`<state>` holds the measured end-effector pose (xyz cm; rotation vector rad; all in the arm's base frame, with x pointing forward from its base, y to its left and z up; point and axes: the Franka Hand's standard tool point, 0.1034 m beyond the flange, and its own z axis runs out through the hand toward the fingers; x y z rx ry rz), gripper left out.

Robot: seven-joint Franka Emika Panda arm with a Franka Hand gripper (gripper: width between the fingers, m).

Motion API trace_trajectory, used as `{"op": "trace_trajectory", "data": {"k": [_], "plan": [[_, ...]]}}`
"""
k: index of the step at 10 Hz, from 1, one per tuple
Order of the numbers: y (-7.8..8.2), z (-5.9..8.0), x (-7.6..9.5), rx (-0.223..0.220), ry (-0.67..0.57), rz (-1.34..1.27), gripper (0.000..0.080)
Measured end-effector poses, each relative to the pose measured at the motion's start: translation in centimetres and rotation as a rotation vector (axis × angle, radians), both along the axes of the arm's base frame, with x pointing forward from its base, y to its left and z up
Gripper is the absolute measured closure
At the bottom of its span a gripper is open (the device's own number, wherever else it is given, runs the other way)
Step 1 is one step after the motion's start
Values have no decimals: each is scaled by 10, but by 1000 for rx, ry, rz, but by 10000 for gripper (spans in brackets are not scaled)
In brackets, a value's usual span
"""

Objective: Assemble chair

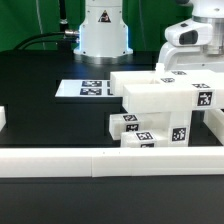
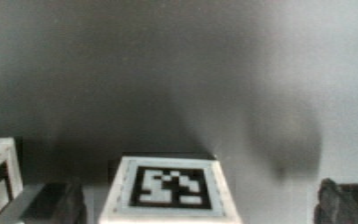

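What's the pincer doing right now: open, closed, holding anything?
The pincer: open wide, holding nothing. A tagged white chair part sits in the gap, not gripped.

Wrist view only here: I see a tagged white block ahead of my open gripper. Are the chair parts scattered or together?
Observer: Together. The chair parts sit stacked in one cluster toward the exterior view's right.
Operator: Where is the arm relative to that cluster?
Observer: The arm stands behind the cluster's far right end, as the exterior view shows it.
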<state>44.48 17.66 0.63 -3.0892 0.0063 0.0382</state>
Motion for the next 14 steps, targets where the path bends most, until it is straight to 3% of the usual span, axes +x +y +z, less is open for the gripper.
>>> {"op": "trace_trajectory", "data": {"k": [6,8,9,10,14], "plan": [[0,-1,-1,-1,1,0,151],[-2,-1,0,-1,1,-2,405],[-2,-1,0,-1,1,-2,405],[-2,-1,0,-1,1,-2,527],[-2,0,0,0,0,-3,527]]}}
